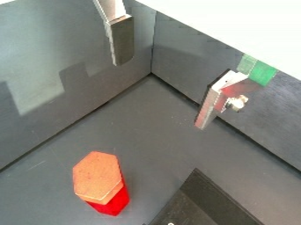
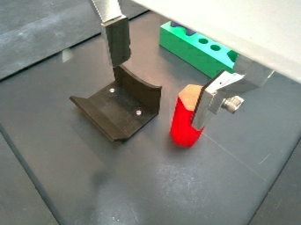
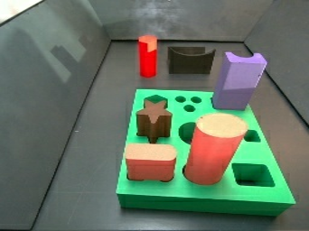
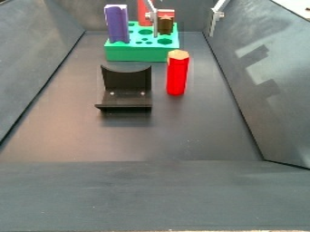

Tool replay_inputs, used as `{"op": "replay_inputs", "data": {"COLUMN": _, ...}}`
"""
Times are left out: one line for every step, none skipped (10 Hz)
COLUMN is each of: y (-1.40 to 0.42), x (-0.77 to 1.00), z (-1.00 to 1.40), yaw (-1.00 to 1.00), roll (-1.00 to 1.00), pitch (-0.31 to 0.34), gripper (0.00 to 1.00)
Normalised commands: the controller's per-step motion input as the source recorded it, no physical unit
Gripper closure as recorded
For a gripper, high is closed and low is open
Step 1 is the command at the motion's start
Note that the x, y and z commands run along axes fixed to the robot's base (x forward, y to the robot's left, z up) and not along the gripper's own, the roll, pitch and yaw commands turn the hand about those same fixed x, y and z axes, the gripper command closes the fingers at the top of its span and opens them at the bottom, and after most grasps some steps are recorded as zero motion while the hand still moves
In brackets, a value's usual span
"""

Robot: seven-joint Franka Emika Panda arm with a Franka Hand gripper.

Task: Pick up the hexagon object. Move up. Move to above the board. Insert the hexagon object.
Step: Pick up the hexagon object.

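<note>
The hexagon object [image 3: 147,56] is a slim bright red prism. It stands upright on the dark floor beside the fixture [image 3: 189,60] and behind the board [image 3: 205,194]. It also shows in a side view [image 4: 177,72] and in both wrist views [image 1: 97,180] [image 2: 185,121]. My gripper [image 2: 160,97] hangs above the floor, open and empty. One finger [image 2: 217,95] is well above the hexagon object, the other finger [image 2: 118,39] is over the fixture [image 2: 118,105]. In a wrist view the gripper [image 1: 160,92] is apart from the hexagon object. The green board [image 2: 198,48] lies beyond.
On the board stand a tall purple block [image 3: 239,81], a thick salmon-red cylinder [image 3: 215,149], a brown star piece [image 3: 154,117] and a salmon block [image 3: 151,162]. Grey tray walls [image 1: 70,79] rise on all sides.
</note>
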Motion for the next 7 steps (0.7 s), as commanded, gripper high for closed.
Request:
{"op": "replay_inputs", "data": {"y": -0.15, "x": 0.00, "z": -0.13, "yaw": 0.01, "roll": 0.00, "pitch": -0.014, "gripper": 0.00}}
{"op": "replay_inputs", "data": {"y": -0.31, "x": 0.00, "z": -0.30, "yaw": 0.01, "roll": 0.01, "pitch": -0.099, "gripper": 0.00}}
{"op": "replay_inputs", "data": {"y": -0.34, "x": 0.00, "z": -0.32, "yaw": 0.01, "roll": 0.01, "pitch": -0.139, "gripper": 0.00}}
{"op": "replay_inputs", "data": {"y": -0.31, "x": 0.00, "z": -0.37, "yaw": 0.00, "roll": 0.00, "pitch": -0.203, "gripper": 0.00}}
{"op": "replay_inputs", "data": {"y": -0.26, "x": 0.00, "z": -0.42, "yaw": 0.01, "roll": 0.00, "pitch": -0.211, "gripper": 0.00}}
{"op": "replay_inputs", "data": {"y": -0.31, "x": 0.00, "z": -0.55, "yaw": 0.03, "roll": 0.00, "pitch": -0.217, "gripper": 0.00}}
{"op": "replay_inputs", "data": {"y": -0.33, "x": 0.00, "z": -0.56, "yaw": 0.05, "roll": 0.00, "pitch": -0.246, "gripper": 0.00}}
